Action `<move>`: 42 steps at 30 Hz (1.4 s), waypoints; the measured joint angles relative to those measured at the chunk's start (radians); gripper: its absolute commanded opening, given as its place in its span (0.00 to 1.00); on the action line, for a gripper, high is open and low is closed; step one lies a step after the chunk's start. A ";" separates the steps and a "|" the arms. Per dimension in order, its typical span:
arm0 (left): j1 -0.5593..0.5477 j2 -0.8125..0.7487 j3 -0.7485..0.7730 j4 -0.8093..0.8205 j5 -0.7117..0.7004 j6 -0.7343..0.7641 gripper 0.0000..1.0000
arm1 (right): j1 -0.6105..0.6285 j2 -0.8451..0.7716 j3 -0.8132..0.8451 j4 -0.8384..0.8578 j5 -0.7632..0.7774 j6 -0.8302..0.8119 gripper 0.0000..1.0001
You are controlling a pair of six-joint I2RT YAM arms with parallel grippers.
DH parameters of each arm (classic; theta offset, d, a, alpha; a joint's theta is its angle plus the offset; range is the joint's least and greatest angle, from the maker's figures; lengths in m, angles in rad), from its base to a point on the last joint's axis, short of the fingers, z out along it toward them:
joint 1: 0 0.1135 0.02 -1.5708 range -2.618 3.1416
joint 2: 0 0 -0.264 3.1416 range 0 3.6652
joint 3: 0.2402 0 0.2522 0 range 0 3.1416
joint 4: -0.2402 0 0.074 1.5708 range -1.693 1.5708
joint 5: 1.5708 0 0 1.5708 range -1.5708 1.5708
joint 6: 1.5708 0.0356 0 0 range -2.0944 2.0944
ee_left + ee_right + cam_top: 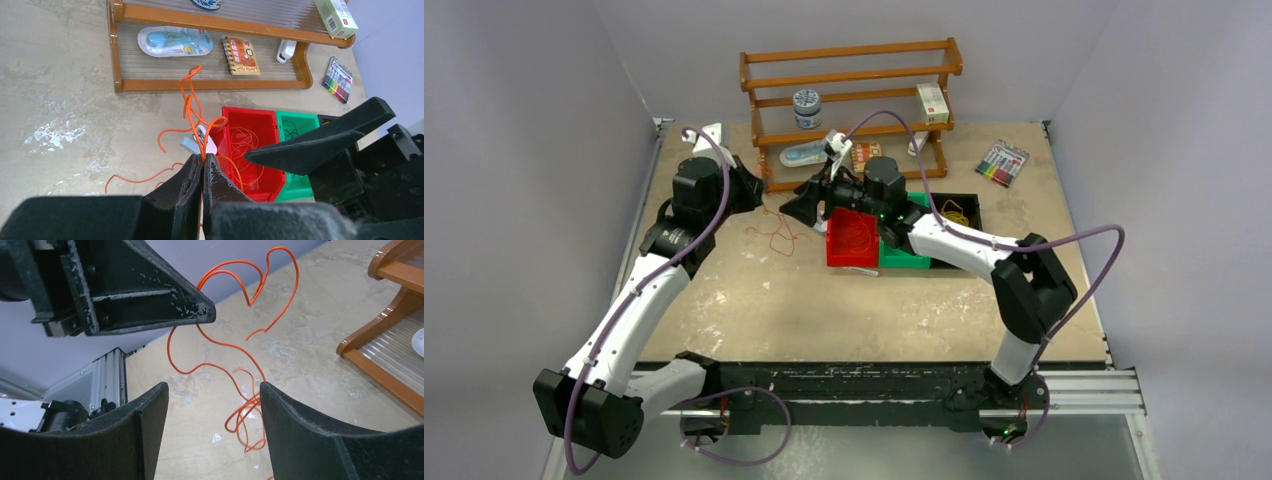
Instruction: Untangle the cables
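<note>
Table [824, 330] with a wooden rack [854, 75] at the far edge and a red box [852, 238] in the middle. Orange cable [192, 107] just left of the red box, lifted up, long way running up and down. Left gripper [202, 167] pinched tight on it. Right gripper [214, 390] spread apart, holding nothing, right beside the hanging part, strands showing between its fingers [300, 440]. Hard to tell if those strands sit inside the gap or farther off. More orange loops [245, 150] in the red box, maybe joined.

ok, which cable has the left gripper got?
The orange cable, pinched in the shut left gripper; the yellow cable lies loose in the black bin.
</note>
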 measured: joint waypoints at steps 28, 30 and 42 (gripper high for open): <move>-0.002 -0.003 0.000 -0.027 -0.082 0.009 0.00 | 0.020 0.132 0.071 -0.250 0.193 0.032 0.01; -0.004 -0.003 0.000 -0.038 -0.103 0.017 0.00 | 0.020 0.123 0.048 -0.250 0.194 0.036 0.00; -0.015 -0.002 0.035 -0.161 -0.257 0.061 0.00 | 0.028 0.017 -0.002 -0.253 0.297 0.027 0.00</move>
